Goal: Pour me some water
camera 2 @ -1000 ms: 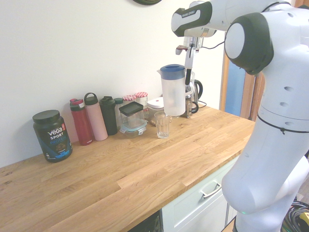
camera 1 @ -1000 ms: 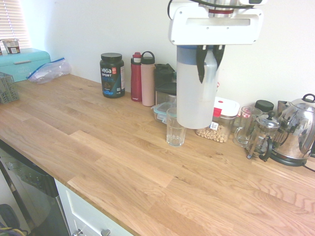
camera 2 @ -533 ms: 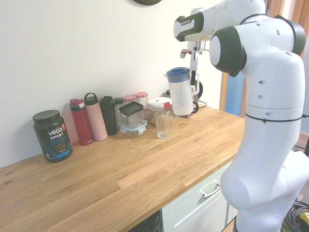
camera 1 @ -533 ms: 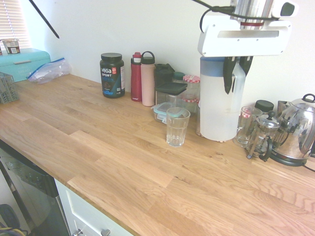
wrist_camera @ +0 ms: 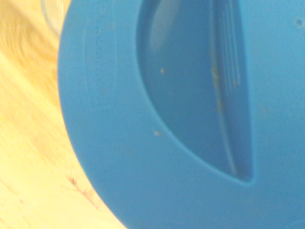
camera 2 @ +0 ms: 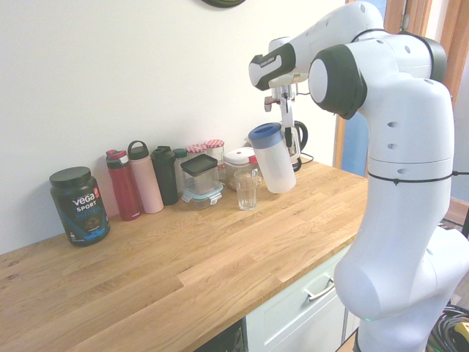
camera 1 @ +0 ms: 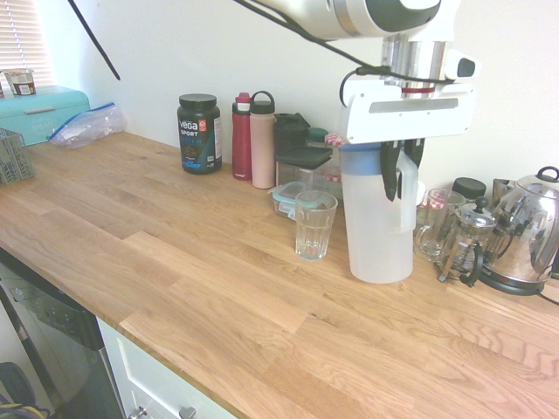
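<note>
Translucent plastic, blue-lidded, the pitcher (camera 1: pixel 378 218) hangs tilted just beside the drinking glass (camera 1: pixel 314 224) at the tabletop (camera 1: pixel 192 262), the pincer (camera 1: pixel 400 166) clenched on its handle, a sensible hold since sloshing water likely makes it heavy and the smooth wall slippery.

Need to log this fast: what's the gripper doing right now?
Gripper: shut on the handle of the blue-lidded water pitcher, beside the drinking glass.
</note>
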Motion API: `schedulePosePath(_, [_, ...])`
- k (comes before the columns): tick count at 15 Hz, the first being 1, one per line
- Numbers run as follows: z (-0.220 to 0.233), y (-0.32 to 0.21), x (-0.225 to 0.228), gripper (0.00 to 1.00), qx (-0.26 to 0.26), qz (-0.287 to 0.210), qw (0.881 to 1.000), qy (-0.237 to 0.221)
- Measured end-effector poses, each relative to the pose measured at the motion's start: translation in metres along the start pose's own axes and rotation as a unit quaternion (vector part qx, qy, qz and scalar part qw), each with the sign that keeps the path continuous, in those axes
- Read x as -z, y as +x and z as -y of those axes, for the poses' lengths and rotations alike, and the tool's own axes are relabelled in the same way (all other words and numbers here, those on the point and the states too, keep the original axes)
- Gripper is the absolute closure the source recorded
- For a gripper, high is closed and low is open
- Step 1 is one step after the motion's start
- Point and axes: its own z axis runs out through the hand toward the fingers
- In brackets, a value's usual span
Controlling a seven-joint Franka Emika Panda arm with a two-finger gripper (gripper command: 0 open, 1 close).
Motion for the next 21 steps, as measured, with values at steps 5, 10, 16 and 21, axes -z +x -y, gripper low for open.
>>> schedulePosePath(5, [0.027, -0.035, -0.003, 1.00, 0.032, 0.001, 0.999, -0.032])
schedulePosePath(10, [0.052, -0.064, 0.000, 1.00, 0.045, 0.001, 0.996, -0.072])
schedulePosePath(16, [0.069, -0.058, 0.001, 1.00, 0.032, 0.010, 0.991, -0.127])
schedulePosePath(21, [0.082, -0.038, -0.008, 1.00, 0.033, 0.022, 0.987, -0.158])
